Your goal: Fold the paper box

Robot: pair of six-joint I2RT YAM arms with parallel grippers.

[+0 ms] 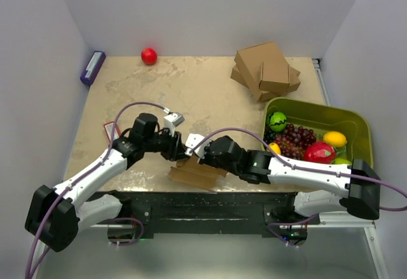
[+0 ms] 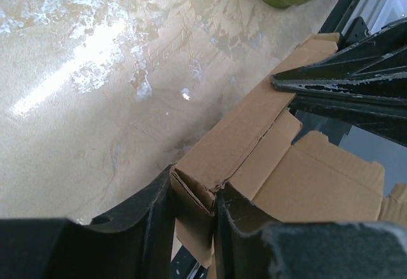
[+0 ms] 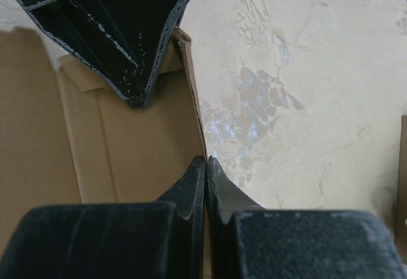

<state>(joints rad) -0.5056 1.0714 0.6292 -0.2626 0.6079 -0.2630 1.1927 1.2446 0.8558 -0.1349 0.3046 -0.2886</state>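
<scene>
The paper box (image 1: 198,173) is a thin brown die-cut sheet with creased flaps, held up over the table's near edge between both arms. My left gripper (image 1: 180,154) is opening around a folded-up side wall of it; in the left wrist view the doubled cardboard corner (image 2: 196,193) sits between the black fingers (image 2: 143,228). My right gripper (image 1: 202,156) is shut on the edge of the same raised wall; in the right wrist view the thin cardboard edge (image 3: 197,123) runs into the closed fingertips (image 3: 194,177). The left gripper's fingers (image 3: 121,31) show opposite.
A stack of bigger brown boxes (image 1: 266,70) stands at the back right. A green tub (image 1: 356,129) of fruit is at the right. A red ball (image 1: 149,56) and a purple block (image 1: 93,67) lie at the back left. A red-edged card (image 1: 111,129) lies left.
</scene>
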